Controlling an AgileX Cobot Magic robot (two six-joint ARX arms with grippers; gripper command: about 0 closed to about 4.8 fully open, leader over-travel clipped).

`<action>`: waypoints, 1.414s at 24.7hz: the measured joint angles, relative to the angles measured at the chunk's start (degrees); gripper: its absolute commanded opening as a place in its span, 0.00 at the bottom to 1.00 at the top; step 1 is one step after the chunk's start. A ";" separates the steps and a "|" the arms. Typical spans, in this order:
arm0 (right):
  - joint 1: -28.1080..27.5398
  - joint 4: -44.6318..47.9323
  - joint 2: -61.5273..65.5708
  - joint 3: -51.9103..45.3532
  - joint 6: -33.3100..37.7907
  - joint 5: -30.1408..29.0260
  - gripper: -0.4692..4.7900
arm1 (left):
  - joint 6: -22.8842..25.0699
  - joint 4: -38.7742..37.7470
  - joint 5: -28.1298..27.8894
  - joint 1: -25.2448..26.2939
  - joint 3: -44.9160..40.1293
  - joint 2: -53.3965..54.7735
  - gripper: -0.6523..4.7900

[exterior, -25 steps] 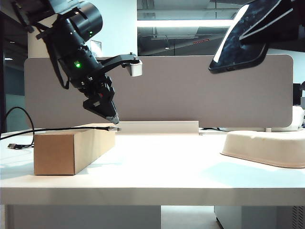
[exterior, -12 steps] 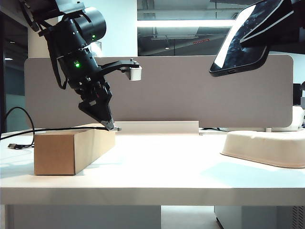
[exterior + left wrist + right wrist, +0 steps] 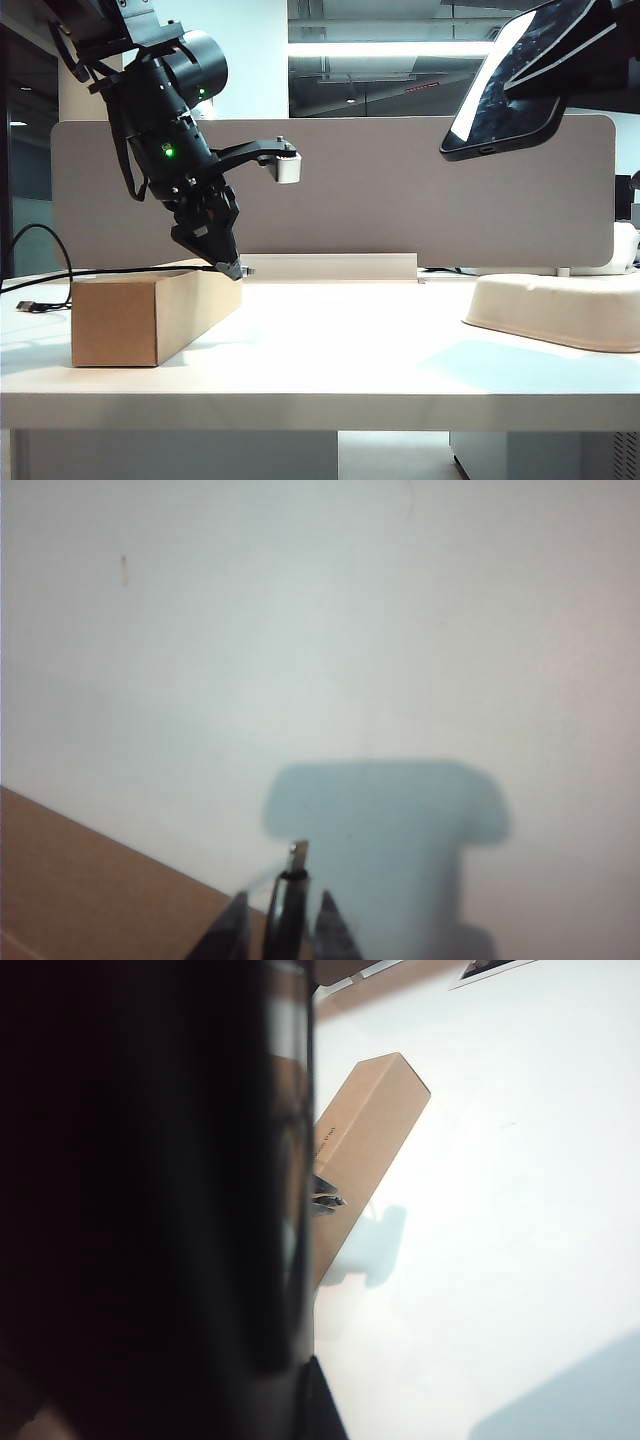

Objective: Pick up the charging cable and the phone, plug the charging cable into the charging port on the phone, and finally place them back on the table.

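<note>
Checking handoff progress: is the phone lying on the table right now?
No: in the exterior view the phone hangs tilted high above the table, held by the right gripper.

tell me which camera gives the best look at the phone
The exterior view: the flat black glossy phone hangs tilted at upper right, held by the right gripper, its bottom edge visible. The right wrist view shows it only as a dark blur filling the near side. The left wrist view misses it.
</note>
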 measured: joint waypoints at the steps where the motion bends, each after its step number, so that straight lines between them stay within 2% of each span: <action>1: 0.00 0.00 0.00 0.00 0.00 0.02 0.08 | 0.00 0.00 0.00 0.00 0.00 0.00 0.26; 30: 0.00 0.00 0.00 0.00 -0.02 0.02 0.08 | -0.22 -0.22 -1.51 -0.02 0.04 1.20 0.26; 31: 0.00 -0.02 0.00 0.00 -0.02 0.02 0.08 | -0.22 -0.24 -1.49 -0.02 0.04 1.20 0.26; 35: 0.00 0.00 0.00 0.00 -0.02 0.02 0.08 | -0.20 -0.22 -1.57 -0.26 0.07 1.20 0.11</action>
